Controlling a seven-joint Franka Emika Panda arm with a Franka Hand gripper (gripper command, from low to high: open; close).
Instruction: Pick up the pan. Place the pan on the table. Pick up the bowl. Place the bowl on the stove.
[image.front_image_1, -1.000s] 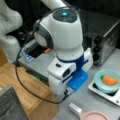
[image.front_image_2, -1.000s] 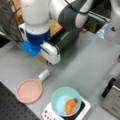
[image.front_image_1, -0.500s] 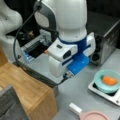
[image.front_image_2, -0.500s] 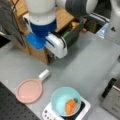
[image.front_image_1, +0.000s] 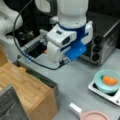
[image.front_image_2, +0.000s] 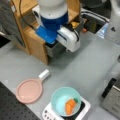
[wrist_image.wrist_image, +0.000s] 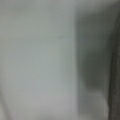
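The pink pan lies flat on the grey table, its white handle pointing towards the wooden block. The teal bowl sits on the stove with an orange carrot inside it. In both front views my gripper hangs high over the table, well away from the bowl and pan and close to the wooden block. It carries nothing that I can see. The wrist view holds only bare grey table, a dark shadow and a dark edge on the right.
A steel toaster oven with black knobs stands behind the stove. A light-brown wooden block with a dark open drawer stands beside the arm. A black cable loops from the arm.
The arm has risen and drawn back from the table over the last second. The pan and the bowl have stayed where they were.
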